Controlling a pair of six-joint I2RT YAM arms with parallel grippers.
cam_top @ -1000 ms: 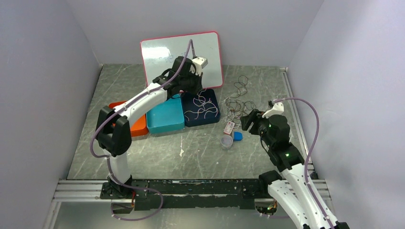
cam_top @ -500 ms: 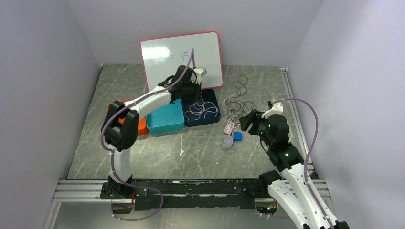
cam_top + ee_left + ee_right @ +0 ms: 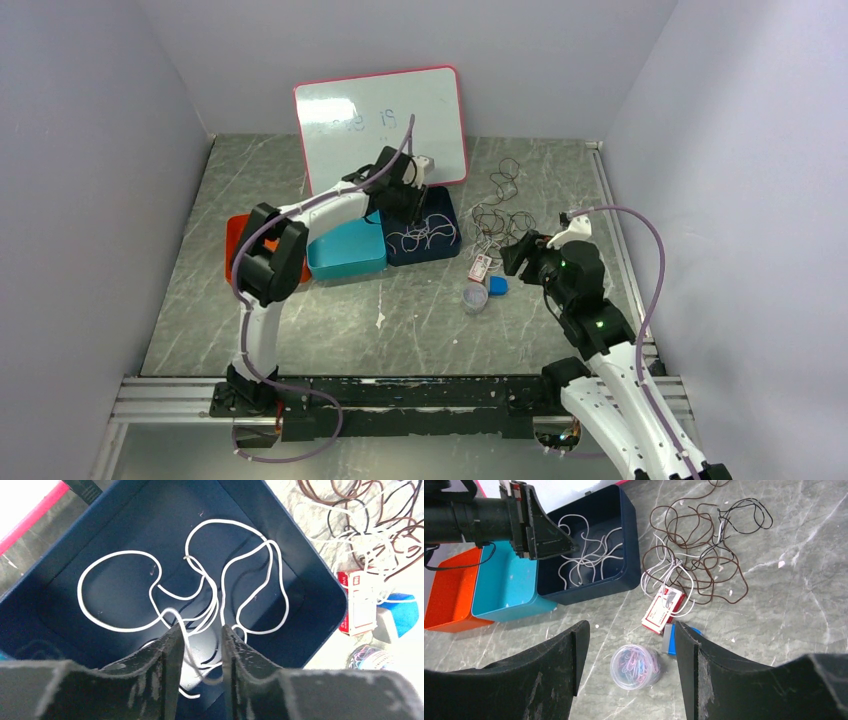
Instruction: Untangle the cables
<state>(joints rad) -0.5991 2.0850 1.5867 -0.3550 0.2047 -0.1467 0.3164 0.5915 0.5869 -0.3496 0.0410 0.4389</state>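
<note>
A white cable [image 3: 218, 520] lies in loose loops inside the navy bin [image 3: 305, 570]; the same white cable [image 3: 589, 555] shows in the right wrist view. My left gripper [image 3: 200, 627] hangs just over that bin [image 3: 450, 250], jaws a little apart, one strand running loose through the gap. A tangle of brown, black and white cables [image 3: 694, 545] sits on the table right of the bin, also in the top view as the tangle [image 3: 500, 215]. My right gripper [image 3: 629, 625] is open and holds nothing, hovering near the tangle's front edge.
A teal bin [image 3: 345, 250] and an orange bin [image 3: 235, 235] stand left of the navy one. A whiteboard [image 3: 380, 100] leans on the back wall. A clear jar of paper clips [image 3: 634, 666], a red-and-white card [image 3: 662, 611] and a blue block [image 3: 667, 640] lie below my right gripper.
My left arm has come down from in front of the whiteboard to the navy bin and its jaws have parted, letting the white cable go slack. The right arm has not moved.
</note>
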